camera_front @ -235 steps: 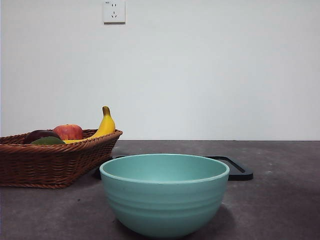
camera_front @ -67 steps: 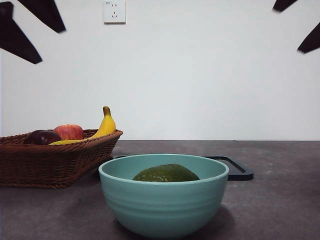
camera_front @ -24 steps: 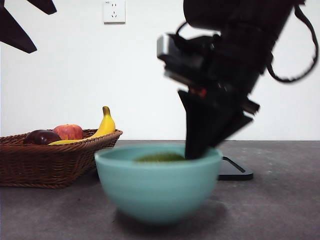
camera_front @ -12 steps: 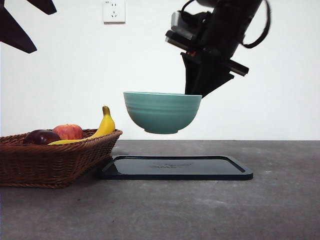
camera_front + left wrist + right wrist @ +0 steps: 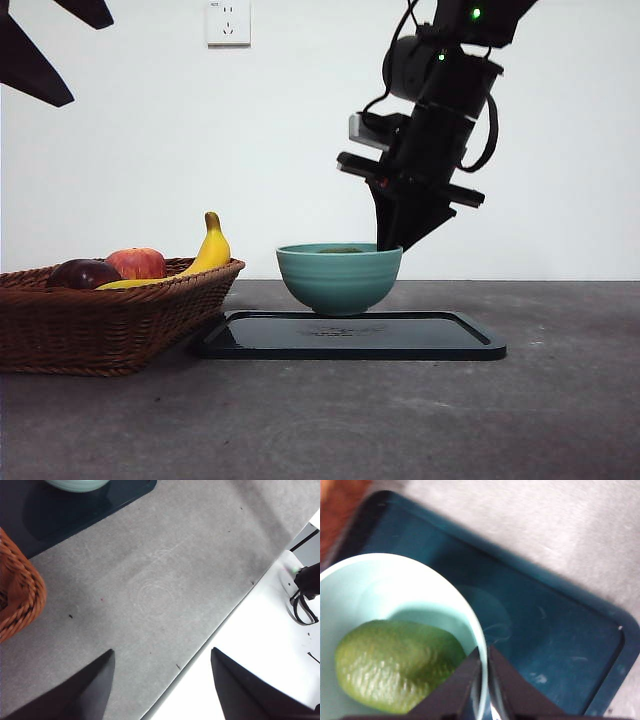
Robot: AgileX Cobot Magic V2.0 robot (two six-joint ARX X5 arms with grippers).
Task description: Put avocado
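Observation:
The dark green avocado (image 5: 395, 665) lies inside the teal bowl (image 5: 338, 278); in the front view only its top (image 5: 340, 249) shows over the rim. My right gripper (image 5: 390, 243) is shut on the bowl's right rim (image 5: 479, 645), one jaw inside and one outside. The bowl hangs a little above the dark tray (image 5: 440, 340), not yet touching it. My left gripper (image 5: 162, 680) is open and empty, high above the table's front edge; it shows as black tips at the top left corner (image 5: 40, 50) of the front view.
A wicker basket (image 5: 110, 320) at the left holds a banana (image 5: 210, 250), a red apple (image 5: 137, 263) and a dark purple fruit (image 5: 85, 273). It stands close to the tray's left end. The table edge (image 5: 200, 655) runs below the left gripper.
The right gripper has carried the bowl with the avocado from the table to just above the dark tray. The left arm has risen and its gripper has opened.

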